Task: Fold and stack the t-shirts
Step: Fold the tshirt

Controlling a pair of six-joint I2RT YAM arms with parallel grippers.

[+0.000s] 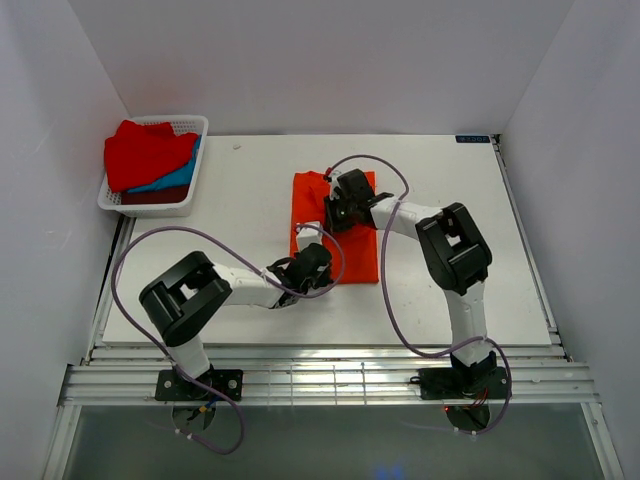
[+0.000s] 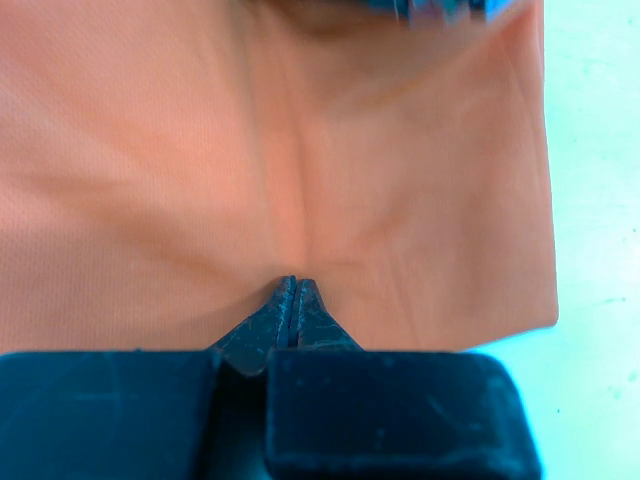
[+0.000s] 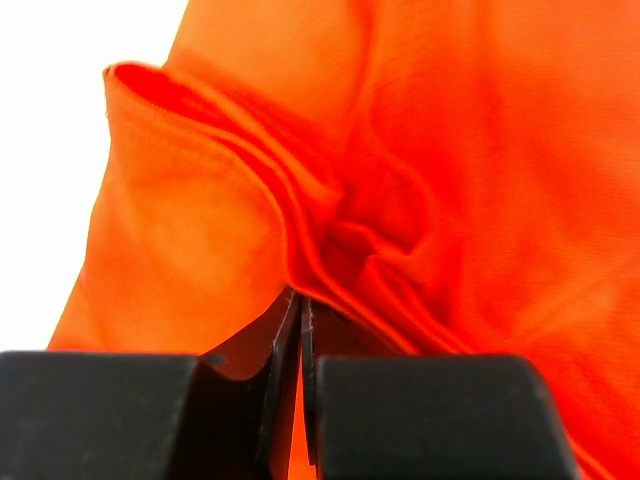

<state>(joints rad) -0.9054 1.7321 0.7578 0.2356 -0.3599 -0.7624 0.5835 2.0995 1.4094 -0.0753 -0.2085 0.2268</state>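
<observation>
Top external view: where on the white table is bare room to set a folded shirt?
Bare: right of the right arm, and between the white plastic lattice basket and the orange-red cloth t-shirt. Crowded: the middle, where both arms meet that shirt.

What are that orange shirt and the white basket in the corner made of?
The orange shirt looks like soft, matte knit cloth, perhaps cotton or a blend: it creases and bunches, and a fine ribbed texture shows close up. The basket looks like stiff white plastic with latticed walls, though it is too far off to be sure.
</observation>
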